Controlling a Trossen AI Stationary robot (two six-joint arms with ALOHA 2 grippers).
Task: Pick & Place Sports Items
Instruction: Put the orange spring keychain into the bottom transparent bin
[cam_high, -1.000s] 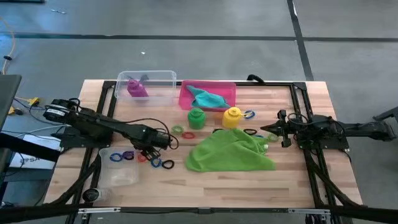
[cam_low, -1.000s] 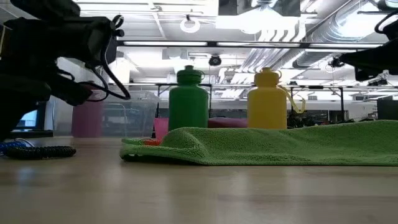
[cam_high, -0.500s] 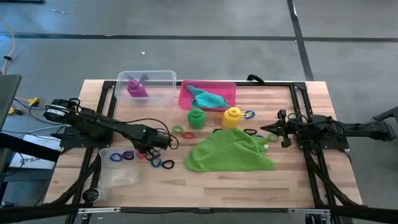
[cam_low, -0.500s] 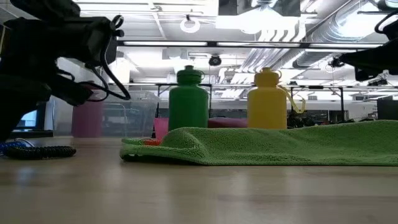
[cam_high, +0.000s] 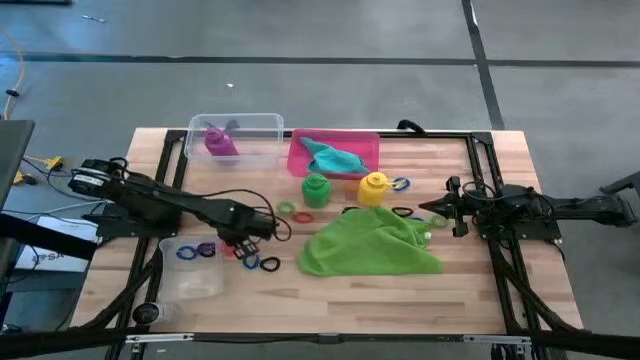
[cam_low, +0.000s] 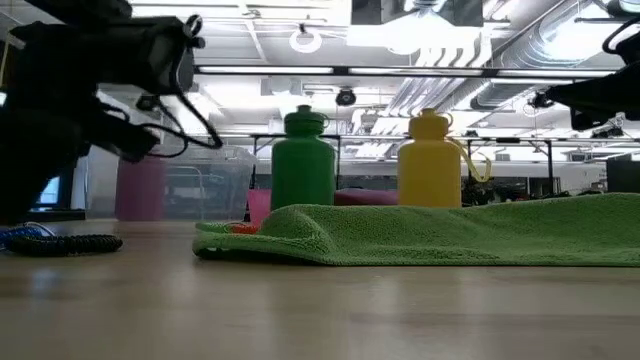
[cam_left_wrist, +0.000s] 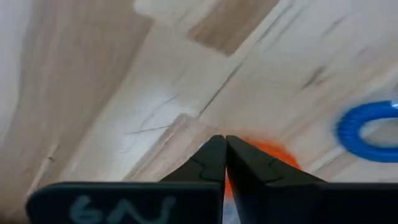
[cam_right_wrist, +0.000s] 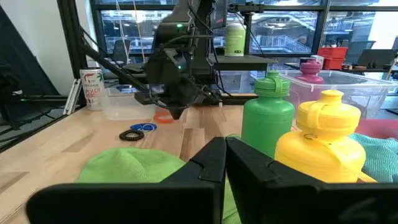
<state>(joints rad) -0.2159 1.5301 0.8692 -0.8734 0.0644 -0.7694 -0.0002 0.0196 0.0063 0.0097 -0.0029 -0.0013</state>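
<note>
Fingers of left end effector (cam_left_wrist: 224, 149) pinch flat-lying orange ring (cam_left_wrist: 273, 155); bottles upright.

My closed left gripper (cam_left_wrist: 224, 144) pinches an orange ring (cam_left_wrist: 273, 155) just above the wood, a blue ring (cam_left_wrist: 367, 129) lying near it and more small rings (cam_high: 262, 263) scattered close by. The green bottle (cam_high: 316, 188) and yellow bottle (cam_high: 374, 186) stand upright side by side behind the rumpled green cloth (cam_high: 372, 243). The purple bottle (cam_high: 220, 141) sits in a clear tub, and the teal cloth (cam_high: 336, 158) lies bunched on a pink tray.
</note>
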